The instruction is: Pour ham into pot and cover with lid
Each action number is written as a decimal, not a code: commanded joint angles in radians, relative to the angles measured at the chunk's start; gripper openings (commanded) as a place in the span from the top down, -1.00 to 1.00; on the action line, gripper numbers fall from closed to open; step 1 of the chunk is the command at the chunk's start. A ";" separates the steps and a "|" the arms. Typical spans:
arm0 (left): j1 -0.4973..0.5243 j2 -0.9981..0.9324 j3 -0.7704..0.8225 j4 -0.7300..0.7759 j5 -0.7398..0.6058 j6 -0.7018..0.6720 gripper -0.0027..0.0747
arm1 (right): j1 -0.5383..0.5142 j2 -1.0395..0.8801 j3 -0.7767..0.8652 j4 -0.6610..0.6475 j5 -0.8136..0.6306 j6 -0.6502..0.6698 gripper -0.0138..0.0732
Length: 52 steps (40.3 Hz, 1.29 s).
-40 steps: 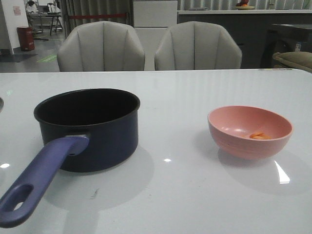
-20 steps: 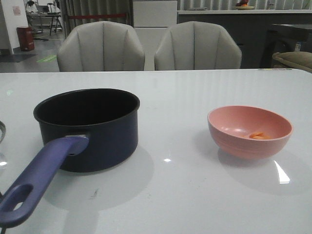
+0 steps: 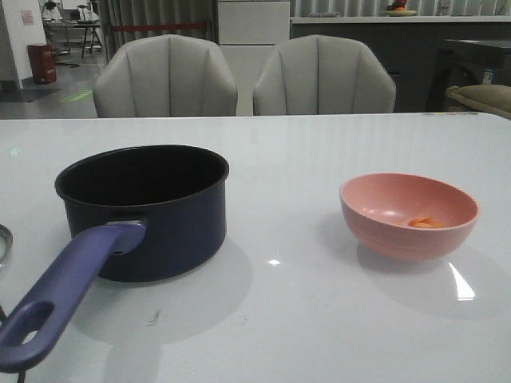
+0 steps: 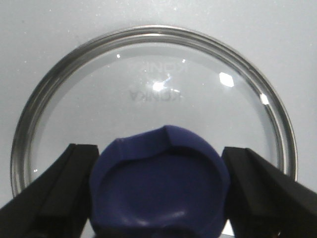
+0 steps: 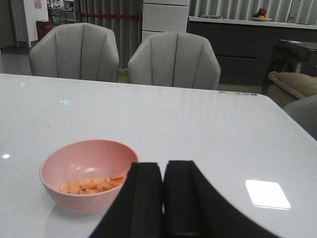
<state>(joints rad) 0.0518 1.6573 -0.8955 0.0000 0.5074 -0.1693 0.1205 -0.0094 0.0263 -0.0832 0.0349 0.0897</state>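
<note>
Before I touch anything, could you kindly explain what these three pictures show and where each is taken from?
This is a two-armed table robot. One camera looks forward over the white table: a navy saucepan with a long handle on the left, and a pink bowl holding orange ham bits on the right. The other two cameras ride on the wrists. The left tool straddles the blue knob of a glass lid, fingers either side. The right tool is shut, holding nothing, near the bowl.

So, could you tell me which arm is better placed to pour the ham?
Right, probably: its gripper points at the bowl holding the ham, while the left gripper straddles the lid's knob.
</note>
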 commanded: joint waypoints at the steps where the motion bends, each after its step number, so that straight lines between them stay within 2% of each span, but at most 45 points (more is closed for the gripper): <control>1: 0.001 -0.025 -0.031 -0.014 -0.005 -0.002 -0.60 | -0.002 -0.022 -0.005 -0.014 -0.091 -0.005 0.34; 3: 0.001 -0.025 -0.041 -0.014 0.009 -0.002 -0.65 | -0.002 -0.022 -0.005 -0.014 -0.091 -0.005 0.34; 11: -0.011 -0.032 -0.106 -0.012 0.112 -0.002 -0.63 | -0.002 -0.022 -0.005 -0.014 -0.091 -0.005 0.34; 16: -0.036 -0.087 -0.118 0.000 0.124 0.000 -0.63 | -0.002 -0.022 -0.005 -0.014 -0.091 -0.005 0.34; 32: -0.151 -0.469 -0.104 0.034 0.116 0.000 -0.63 | -0.002 -0.022 -0.005 -0.014 -0.091 -0.005 0.34; 39: -0.156 -0.647 -0.016 0.028 0.044 0.000 -0.63 | -0.002 -0.022 -0.005 -0.014 -0.091 -0.005 0.34; 52: -0.156 -1.031 0.265 -0.017 -0.133 0.000 -0.63 | -0.002 -0.022 -0.005 -0.014 -0.091 -0.005 0.34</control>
<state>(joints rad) -0.0957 0.7058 -0.6608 -0.0053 0.4956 -0.1693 0.1205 -0.0094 0.0263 -0.0839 0.0349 0.0897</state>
